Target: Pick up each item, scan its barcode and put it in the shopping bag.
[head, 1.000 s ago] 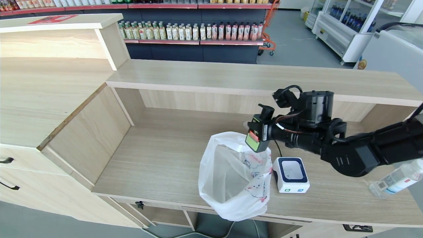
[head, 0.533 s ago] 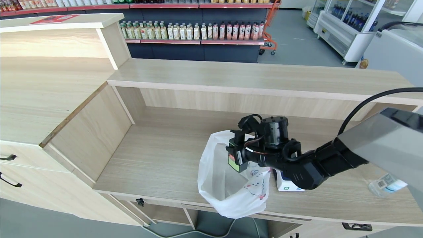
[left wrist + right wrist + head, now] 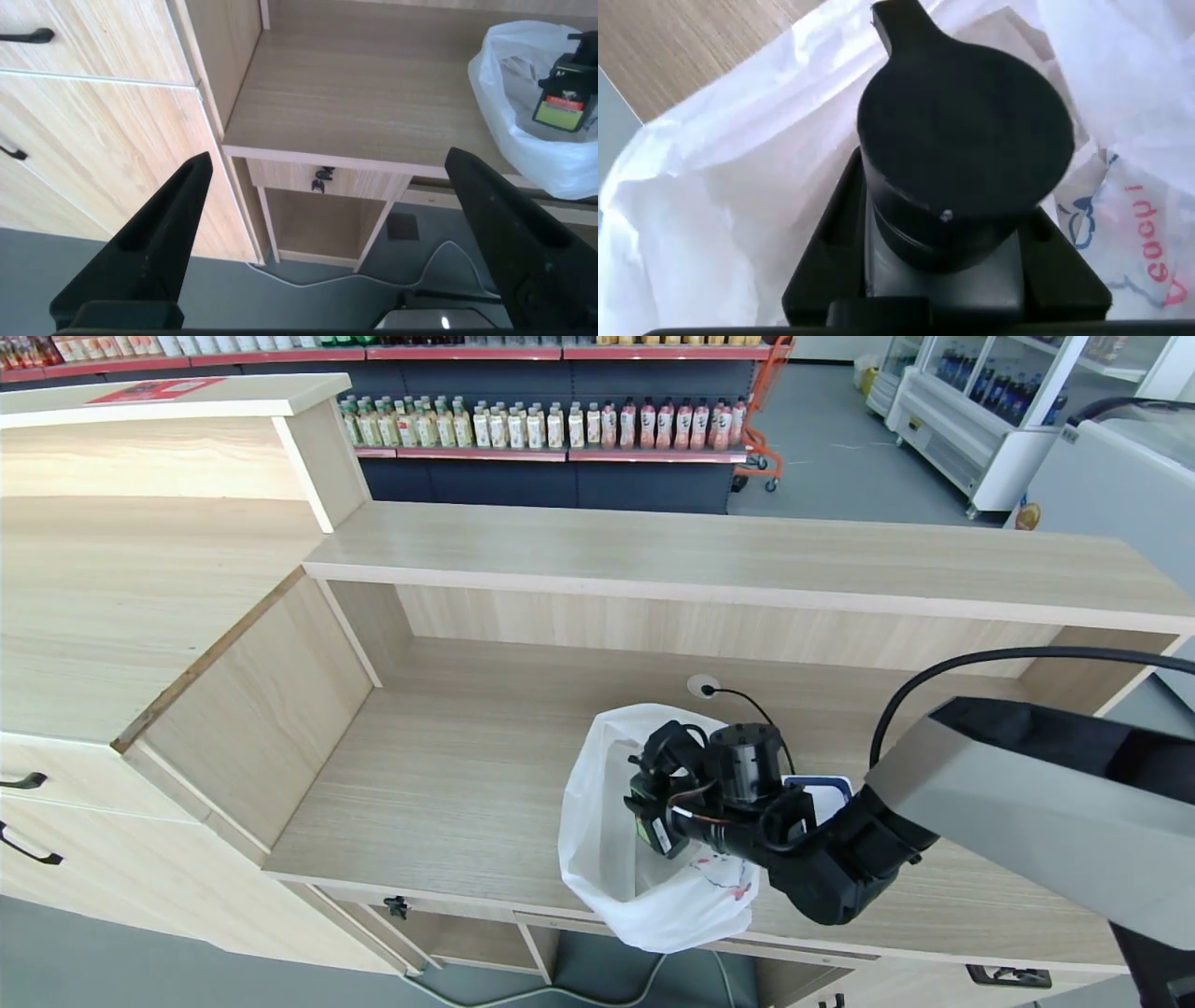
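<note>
1 green-labelled item [image 3: 659, 829] clamped in right gripper [image 3: 665, 809], low inside mouth of shopping bag [image 3: 597, 821], not yet let go. Prob. past scan step; drop-in nearly done for this one, no telling re more items. Counted: 1 item, 1 bag, 1 scanner [image 3: 822, 791] just beside bag on counter [image 3: 448, 784]. Left gripper [image 3: 329, 168] w/ fingers apart, holding nothing, off counter's front.

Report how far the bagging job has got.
Pickup is done, the scan probably too: the right gripper holds a small black bottle with a green and red label inside the mouth of the white plastic shopping bag, beside the white scanner. Left: releasing it. The left gripper is open and empty.
</note>
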Controlling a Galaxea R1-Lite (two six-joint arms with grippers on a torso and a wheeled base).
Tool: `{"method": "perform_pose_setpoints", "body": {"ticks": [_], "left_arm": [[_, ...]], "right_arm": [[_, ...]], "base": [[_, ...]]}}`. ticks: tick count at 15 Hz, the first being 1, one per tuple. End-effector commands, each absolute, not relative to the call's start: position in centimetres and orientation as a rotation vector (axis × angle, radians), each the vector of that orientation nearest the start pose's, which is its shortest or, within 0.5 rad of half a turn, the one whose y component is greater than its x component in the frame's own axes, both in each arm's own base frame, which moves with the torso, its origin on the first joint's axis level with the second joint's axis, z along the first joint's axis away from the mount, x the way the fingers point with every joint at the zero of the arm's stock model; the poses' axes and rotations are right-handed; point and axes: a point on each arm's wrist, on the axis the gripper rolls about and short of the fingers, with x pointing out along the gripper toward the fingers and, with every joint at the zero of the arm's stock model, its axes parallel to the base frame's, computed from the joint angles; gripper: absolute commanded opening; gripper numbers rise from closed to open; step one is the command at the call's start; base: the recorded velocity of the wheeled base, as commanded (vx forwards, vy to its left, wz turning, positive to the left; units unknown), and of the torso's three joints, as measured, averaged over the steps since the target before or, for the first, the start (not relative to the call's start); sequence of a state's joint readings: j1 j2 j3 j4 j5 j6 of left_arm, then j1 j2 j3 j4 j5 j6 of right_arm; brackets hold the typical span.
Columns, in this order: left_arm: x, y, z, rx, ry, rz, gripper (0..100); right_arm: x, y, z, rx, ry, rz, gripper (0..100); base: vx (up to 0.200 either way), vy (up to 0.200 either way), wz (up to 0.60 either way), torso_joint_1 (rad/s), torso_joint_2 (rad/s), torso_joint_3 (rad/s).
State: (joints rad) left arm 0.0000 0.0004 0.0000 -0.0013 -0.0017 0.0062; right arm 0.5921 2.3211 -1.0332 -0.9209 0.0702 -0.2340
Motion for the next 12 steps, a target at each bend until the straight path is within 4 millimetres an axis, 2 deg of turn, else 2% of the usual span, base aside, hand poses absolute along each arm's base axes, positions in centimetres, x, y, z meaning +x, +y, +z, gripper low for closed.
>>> {"method": "perform_pose_setpoints", "body": {"ticks": [1,6,7,10,12], "left_arm": [[-2.3,0.0,7.6,0.006,-0.002,-0.002,100],[-2.3,0.0,7.6,0.006,-0.002,-0.002,100],[-2.3,0.0,7.6,0.006,-0.002,-0.002,100],[-2.3,0.0,7.6,0.005,-0.002,-0.002,100],[-2.3,0.0,7.6,0.005,-0.002,-0.002,100]], "right_arm": [[34.9,23.4,1.0,-0.375,0.331,0.703,0],[35.0,24.0,-0.7,-0.406,0.311,0.718,0],[35.0,24.0,-0.7,-0.407,0.310,0.720,100],[35.1,24.3,-0.3,-0.400,0.280,0.723,100],[35.4,24.5,0.9,-0.383,0.243,0.719,100]], "base": [[0.000,0.000,0.00,0.000,0.00,0.000],[0.000,0.000,0.00,0.000,0.00,0.000],[0.000,0.000,0.00,0.000,0.00,0.000],[0.000,0.000,0.00,0.000,0.00,0.000],[0.000,0.000,0.00,0.000,0.00,0.000]]}}
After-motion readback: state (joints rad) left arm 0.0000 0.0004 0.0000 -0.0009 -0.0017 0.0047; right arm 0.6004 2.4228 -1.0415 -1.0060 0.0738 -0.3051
